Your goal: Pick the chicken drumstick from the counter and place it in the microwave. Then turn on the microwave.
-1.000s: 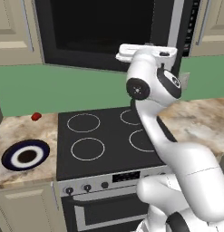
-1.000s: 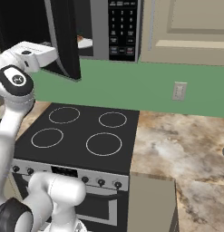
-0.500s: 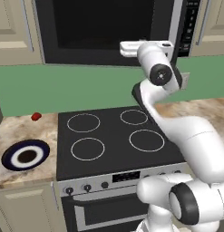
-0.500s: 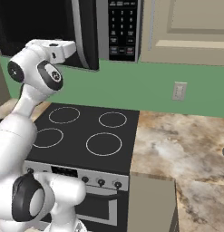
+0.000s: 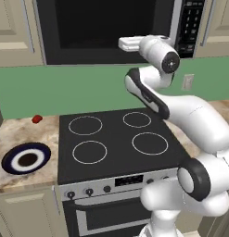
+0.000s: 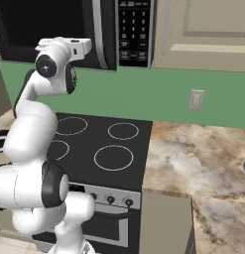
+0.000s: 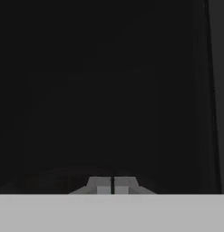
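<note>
Left base view: the microwave point(image 5: 111, 30) sits above the stove point(image 5: 113, 143), its door nearly shut and the glass too dark to show what is inside. The hand point(image 5: 123, 44) is raised in front of the lower right of the door, pointing at it. On the bench point(image 5: 23, 139) left of the stove lies a dark plate point(image 5: 26, 158) with a brown centre; whether that is the drumstick I cannot tell. A small red thing point(image 5: 37, 119) lies farther back by the wall. 0.5 s ago the elbow stood lower; now the arm is bent up higher, with the hand at much the same spot.

Right base view: the hand point(image 6: 84, 45) is close to the door's silver handle point(image 6: 97, 30), left of the keypad point(image 6: 134, 32). The bench point(image 6: 198, 163) runs on right of the stove. The forearm has swung since 0.5 s ago.

Hand view: the 2 fingertips point(image 7: 102, 185) are pressed together, holding nothing, facing the dark door glass.
</note>
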You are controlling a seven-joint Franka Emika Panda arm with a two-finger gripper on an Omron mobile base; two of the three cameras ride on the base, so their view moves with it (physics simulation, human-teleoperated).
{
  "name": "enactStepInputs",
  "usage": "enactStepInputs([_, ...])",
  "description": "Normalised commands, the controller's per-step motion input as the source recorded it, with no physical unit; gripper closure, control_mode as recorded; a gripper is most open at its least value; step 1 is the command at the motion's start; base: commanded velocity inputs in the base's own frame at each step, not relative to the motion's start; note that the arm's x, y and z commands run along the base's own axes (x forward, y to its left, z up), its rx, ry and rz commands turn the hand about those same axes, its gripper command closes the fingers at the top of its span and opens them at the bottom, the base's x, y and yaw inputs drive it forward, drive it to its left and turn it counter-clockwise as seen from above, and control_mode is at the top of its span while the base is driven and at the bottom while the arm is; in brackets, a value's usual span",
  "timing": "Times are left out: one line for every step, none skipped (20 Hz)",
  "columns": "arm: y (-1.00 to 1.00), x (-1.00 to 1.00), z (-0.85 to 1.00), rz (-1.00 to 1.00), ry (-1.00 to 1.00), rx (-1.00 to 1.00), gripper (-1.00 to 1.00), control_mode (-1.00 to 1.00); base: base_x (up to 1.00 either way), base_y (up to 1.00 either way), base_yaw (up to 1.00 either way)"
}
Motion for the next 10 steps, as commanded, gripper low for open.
enactStepInputs([0.0,0.56,0.21,0.16,0.1,0.0,1.0,-1.0,0.0,0.0,0.0])
enactStepInputs([0.0,0.53,0.22,0.15,0.1,0.0,1.0,-1.0,0.0,0.0,0.0])
enactStepInputs([0.0,0.64,0.22,0.13,0.12,0.0,1.0,-1.0,0.0,0.0,0.0])
enactStepInputs([0.0,0.63,0.23,0.12,0.13,0.0,1.0,-1.0,0.0,0.0,0.0])
enactStepInputs([0.0,0.65,0.2,0.11,0.14,0.0,1.0,-1.0,0.0,0.0,0.0])
enactStepInputs([0.0,0.67,0.21,0.1,0.14,0.0,1.0,-1.0,0.0,0.0,0.0])
enactStepInputs([0.0,0.66,0.23,0.09,0.14,0.0,1.0,-1.0,0.0,0.0,0.0])
enactStepInputs([0.0,0.64,0.23,0.09,0.13,0.0,1.0,-1.0,0.0,0.0,0.0])
enactStepInputs([0.0,0.57,0.23,0.08,0.12,0.0,1.0,-1.0,0.0,0.0,0.0])
enactStepInputs([0.01,0.51,0.21,0.08,0.1,0.0,1.0,-1.0,0.0,0.0,0.0])
